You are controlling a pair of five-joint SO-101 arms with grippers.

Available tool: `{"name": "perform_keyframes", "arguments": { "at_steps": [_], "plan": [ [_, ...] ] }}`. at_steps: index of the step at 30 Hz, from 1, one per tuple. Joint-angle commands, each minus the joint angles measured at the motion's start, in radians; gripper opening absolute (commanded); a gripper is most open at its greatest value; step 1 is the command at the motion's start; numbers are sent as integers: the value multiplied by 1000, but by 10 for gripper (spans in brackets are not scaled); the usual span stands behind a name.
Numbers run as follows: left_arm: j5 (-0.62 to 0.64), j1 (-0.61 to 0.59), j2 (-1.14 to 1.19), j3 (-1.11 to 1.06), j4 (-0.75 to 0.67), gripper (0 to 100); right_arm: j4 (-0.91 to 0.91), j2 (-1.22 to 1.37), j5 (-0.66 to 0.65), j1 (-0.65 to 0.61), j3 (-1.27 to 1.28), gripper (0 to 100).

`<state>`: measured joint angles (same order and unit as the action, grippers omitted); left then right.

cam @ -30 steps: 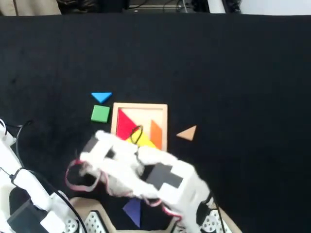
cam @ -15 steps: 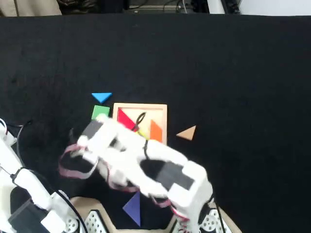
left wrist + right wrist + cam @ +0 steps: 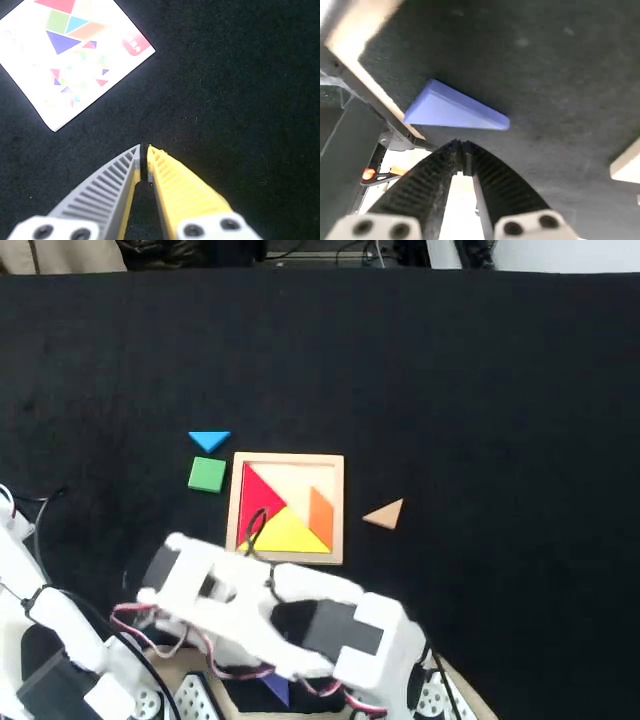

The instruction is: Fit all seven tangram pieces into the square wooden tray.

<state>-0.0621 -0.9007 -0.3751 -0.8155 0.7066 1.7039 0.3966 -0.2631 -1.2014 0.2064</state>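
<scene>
Right jaws pressed together, pinching nothing, tips low over the black cloth at the near edge of the bench (image 3: pixel 480 390). Purple triangle (image 3: pixel 452 107) lies flat just past those tips, apart from them, one corner towards the bench's pale wooden near edge. Right arm (image 3: pixel 270 610) stretches across the near middle of the bench, covering most of that purple triangle from above.

Left jaws also pressed together, empty, tips over bare cloth. White card (image 3: pixel 75 55) printed with coloured tangram figures lies flat on the cloth well beyond them. Left arm (image 3: pixel 50 640) sits at the near left corner of the bench.

Square wooden tray (image 3: pixel 290 457) sits flat around the bench's middle, just beyond the right arm. Three pieces lie inside it: red triangle (image 3: pixel 258 495) on the left side, yellow triangle (image 3: pixel 285 533) along the near side, orange piece (image 3: pixel 320 510) by the right side. Far right part of the tray floor is bare wood.

Green square (image 3: pixel 207 474) lies just beside the tray's far left corner, not touching. Blue triangle (image 3: pixel 208 440) lies just beyond the green square. Tan triangle (image 3: pixel 385 513) lies on the cloth near the tray's right side, apart from it.
</scene>
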Motion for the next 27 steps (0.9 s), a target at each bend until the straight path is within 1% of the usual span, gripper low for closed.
{"name": "perform_keyframes", "arguments": {
  "at_steps": [1,6,12,19,21,23,27],
  "plan": [
    [8,-4,-28,31,-14,40,-8,-2,12,-26,-4,11],
    [8,-2,-28,31,-14,40,-40,-1,12,-11,30,11],
    [11,-2,-28,31,-14,40,-78,-1,43,133,39,11],
    [9,-1,-28,31,-14,40,-124,-2,44,222,39,11],
    [8,-4,-28,31,-14,40,-118,-10,44,221,45,11],
    [8,-5,-28,31,-14,40,-81,-21,54,175,38,11],
    [9,-2,-28,31,-14,40,-66,-97,46,87,44,11]
  ]
}}
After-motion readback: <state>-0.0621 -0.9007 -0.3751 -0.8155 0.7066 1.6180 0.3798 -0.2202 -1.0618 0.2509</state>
